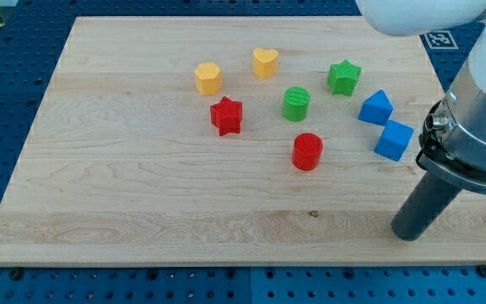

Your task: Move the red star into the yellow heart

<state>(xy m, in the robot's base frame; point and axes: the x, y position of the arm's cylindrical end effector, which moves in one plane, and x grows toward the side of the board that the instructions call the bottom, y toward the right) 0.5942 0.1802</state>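
The red star (226,115) lies left of the board's centre. The yellow heart (265,62) sits up and to the right of it, near the view's top. My tip (409,235) rests on the board at the lower right, far to the right of and below the red star, below the blue blocks. It touches no block.
A yellow hexagon (208,78) sits just above the red star. A green cylinder (295,103), a green star (343,77), a red cylinder (307,151) and two blue blocks (375,107) (393,139) lie to the right. The wooden board (125,194) ends close to my tip at right and bottom.
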